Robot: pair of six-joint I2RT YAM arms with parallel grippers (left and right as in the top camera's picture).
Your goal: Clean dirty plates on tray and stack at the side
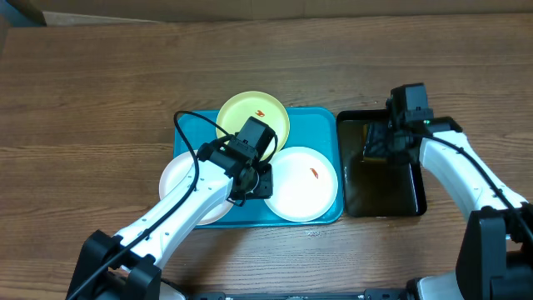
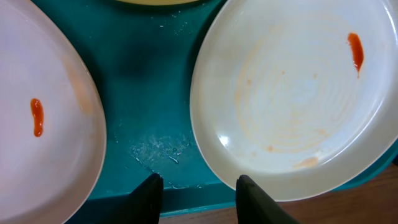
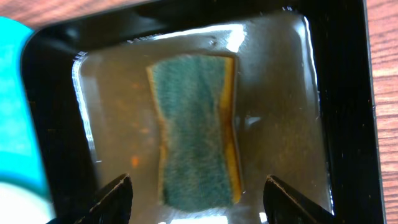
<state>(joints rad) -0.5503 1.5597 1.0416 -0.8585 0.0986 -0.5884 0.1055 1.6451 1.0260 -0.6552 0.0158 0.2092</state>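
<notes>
The turquoise tray [image 1: 191, 127] holds three plates. A yellow-green plate [image 1: 241, 112] with a red smear sits at the back. A white plate [image 1: 304, 183] with a red smear lies at the right, also in the left wrist view [image 2: 298, 93]. Another white plate [image 1: 179, 179] lies at the left, partly under my left arm, smeared too [image 2: 43, 124]. My left gripper [image 2: 199, 186] is open and empty, over the tray's front rim between the two white plates. My right gripper [image 3: 196, 193] is open above a green-yellow sponge [image 3: 196, 146] in the black tray [image 1: 412, 200].
The black tray holds brownish water [image 3: 280, 124] and stands right against the turquoise tray. Bare wooden table [image 1: 83, 108] lies to the left and behind. My right arm [image 1: 466, 175] reaches in from the right.
</notes>
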